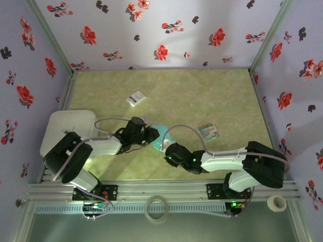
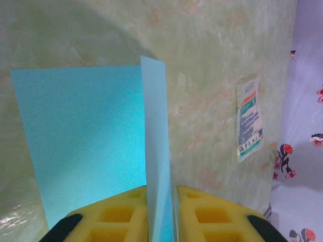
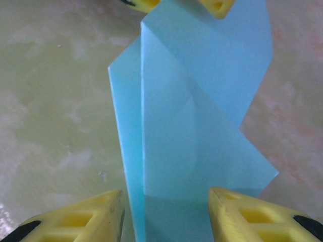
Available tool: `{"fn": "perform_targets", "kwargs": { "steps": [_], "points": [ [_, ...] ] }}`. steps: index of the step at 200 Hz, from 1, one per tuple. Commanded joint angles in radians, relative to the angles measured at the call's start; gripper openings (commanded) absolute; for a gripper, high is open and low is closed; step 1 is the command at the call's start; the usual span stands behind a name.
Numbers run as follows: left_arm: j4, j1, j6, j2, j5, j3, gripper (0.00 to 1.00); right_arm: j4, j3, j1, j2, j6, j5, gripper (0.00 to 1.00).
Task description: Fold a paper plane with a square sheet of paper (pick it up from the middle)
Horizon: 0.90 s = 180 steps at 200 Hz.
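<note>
The teal square sheet of paper (image 1: 160, 137) lies partly folded on the green table between both arms, and the paper plane is out of view. In the left wrist view one part of the sheet (image 2: 86, 136) lies flat and a flap stands upright. My left gripper (image 2: 161, 189) is closing on that flap and sits at the sheet's left edge (image 1: 151, 135). My right gripper (image 3: 165, 194) is open, its yellow fingers straddling the sheet (image 3: 202, 111) near an upright crease, and it sits at the sheet's near right side (image 1: 166, 149). The left fingertips (image 3: 218, 7) show at the sheet's far end.
A small white card (image 1: 135, 98) lies at the back of the table. A printed card (image 1: 208, 130) (image 2: 250, 118) lies to the right of the sheet. A white tray (image 1: 68, 128) stands at the left. Two tape rolls (image 1: 155, 207) (image 1: 276, 202) rest by the near rail. Flowered walls enclose the table.
</note>
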State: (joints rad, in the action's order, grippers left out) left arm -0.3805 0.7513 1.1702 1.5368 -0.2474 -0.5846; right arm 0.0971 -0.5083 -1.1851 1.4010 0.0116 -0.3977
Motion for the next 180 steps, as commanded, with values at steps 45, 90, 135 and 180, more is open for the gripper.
{"fn": "perform_targets", "kwargs": {
  "steps": [45, 90, 135, 180],
  "points": [
    [-0.014, -0.012, -0.014, -0.048, 0.007, 0.005, 0.14, 0.053, -0.012, -0.007, 0.028, -0.041, -0.047, 0.46],
    [-0.014, -0.015, -0.015, -0.052, 0.002, 0.003, 0.12, 0.082, -0.012, -0.008, 0.046, -0.048, -0.079, 0.47],
    [-0.015, -0.017, -0.008, -0.055, 0.007, 0.011, 0.11, 0.095, -0.001, -0.008, 0.053, -0.036, -0.101, 0.38],
    [-0.015, -0.018, -0.006, -0.062, 0.010, 0.011, 0.09, 0.096, 0.008, -0.008, 0.063, -0.019, -0.098, 0.34]
  ]
}}
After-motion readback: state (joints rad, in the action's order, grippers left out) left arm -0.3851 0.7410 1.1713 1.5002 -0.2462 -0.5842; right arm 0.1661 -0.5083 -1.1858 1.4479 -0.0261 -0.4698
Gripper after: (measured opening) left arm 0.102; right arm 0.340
